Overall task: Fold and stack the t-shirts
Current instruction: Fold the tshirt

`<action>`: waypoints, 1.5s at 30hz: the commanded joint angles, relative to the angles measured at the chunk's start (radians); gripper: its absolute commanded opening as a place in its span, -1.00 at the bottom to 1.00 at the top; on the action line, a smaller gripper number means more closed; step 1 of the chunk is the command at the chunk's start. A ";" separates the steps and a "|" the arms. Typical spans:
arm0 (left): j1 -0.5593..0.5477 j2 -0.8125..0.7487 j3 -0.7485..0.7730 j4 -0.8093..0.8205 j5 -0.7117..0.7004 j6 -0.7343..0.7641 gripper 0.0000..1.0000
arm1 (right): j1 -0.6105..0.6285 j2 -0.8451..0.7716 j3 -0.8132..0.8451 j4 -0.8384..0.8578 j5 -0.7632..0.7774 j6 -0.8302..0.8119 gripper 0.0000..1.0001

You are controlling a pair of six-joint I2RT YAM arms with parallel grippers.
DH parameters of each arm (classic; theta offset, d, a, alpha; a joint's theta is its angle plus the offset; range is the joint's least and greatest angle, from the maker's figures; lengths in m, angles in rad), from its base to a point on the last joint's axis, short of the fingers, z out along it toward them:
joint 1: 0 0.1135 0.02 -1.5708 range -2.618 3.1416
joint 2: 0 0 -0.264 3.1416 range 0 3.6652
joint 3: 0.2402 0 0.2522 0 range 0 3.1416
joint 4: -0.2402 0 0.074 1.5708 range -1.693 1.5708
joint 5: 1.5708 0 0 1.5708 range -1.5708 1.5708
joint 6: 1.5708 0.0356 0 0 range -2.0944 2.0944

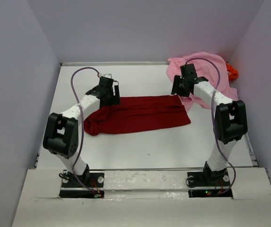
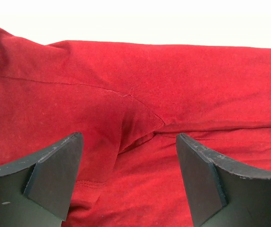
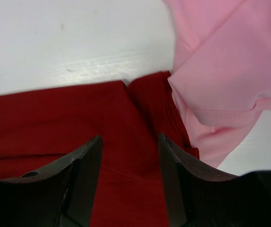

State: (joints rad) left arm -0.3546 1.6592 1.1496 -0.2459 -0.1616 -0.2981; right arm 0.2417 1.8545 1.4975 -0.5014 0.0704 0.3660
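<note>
A dark red t-shirt (image 1: pixel 138 113) lies folded into a long band across the middle of the table. My left gripper (image 1: pixel 111 94) hovers open over its left upper part; in the left wrist view red cloth (image 2: pixel 140 94) fills the frame and nothing sits between the fingers (image 2: pixel 55 175). My right gripper (image 1: pixel 177 87) stands open above the shirt's upper right corner (image 3: pixel 126 123), beside the light pink t-shirt (image 1: pixel 206 78) (image 3: pixel 225 71) that is crumpled at the back right. A bit of bright orange t-shirt (image 1: pixel 232 72) shows behind the pink one.
White walls close in the table (image 1: pixel 145 146) on the left, back and right. The pink shirt's edge overlaps the red shirt's right corner in the right wrist view. Bare white table shows behind the red shirt (image 3: pixel 78 47).
</note>
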 commanded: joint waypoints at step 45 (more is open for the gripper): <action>-0.030 0.011 -0.140 -0.047 -0.061 -0.085 0.85 | 0.042 0.084 -0.094 0.078 -0.063 0.019 0.13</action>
State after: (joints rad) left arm -0.3798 1.6974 1.0523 -0.2874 -0.2035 -0.3592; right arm 0.2764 1.9232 1.3651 -0.4377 0.0208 0.3958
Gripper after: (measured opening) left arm 0.927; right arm 0.568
